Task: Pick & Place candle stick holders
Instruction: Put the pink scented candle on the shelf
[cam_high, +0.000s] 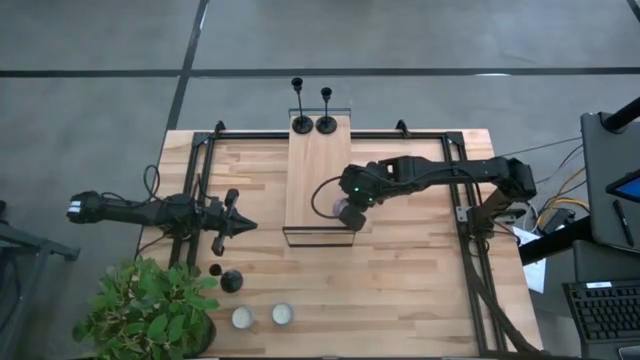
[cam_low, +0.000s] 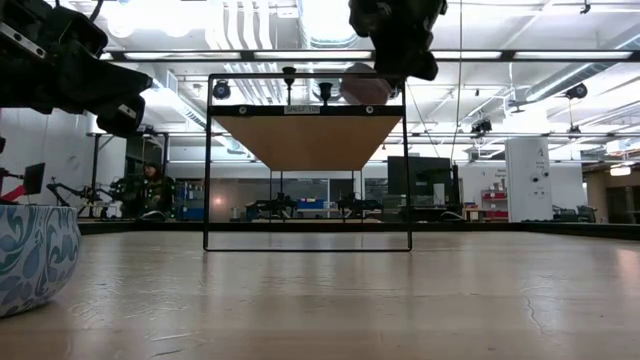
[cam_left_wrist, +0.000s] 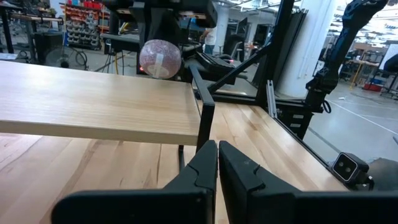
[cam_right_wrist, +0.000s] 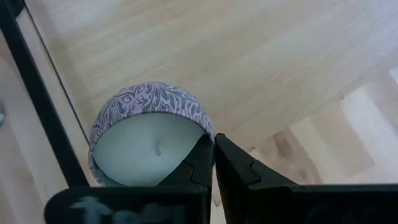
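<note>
- Right gripper: fingers pressed together, pinching the rim of a patterned candle tin with white wax inside.
- In the high view this gripper sits over the near right corner of the raised wooden shelf. The tin shows just under it.
- In the left wrist view the tin hangs tilted over the shelf's edge. Whether it touches the board cannot be told.
- Left gripper: fingers pressed together, nothing between them. It hovers over the table to the left of the shelf and points at the shelf's near end.
- Count, candle stick holders: two clear ones, left holder and right holder.
- Both stand on the far end of the shelf, side by side, near each other but apart, and well away from either gripper.
- Orientation: both upright on their round bases, long axis vertical, thin stems rising to the small cups on top.
- A dark round piece lies on the table near the plant, with a smaller dark spot beside it. Whether it is a third holder cannot be told.
- Count, plain white candles: two, and, at the table's near edge, close together but not touching.
- Count, patterned tins: one.
- Count, plants: one, at the near left corner, in a blue and white pot.
</note>
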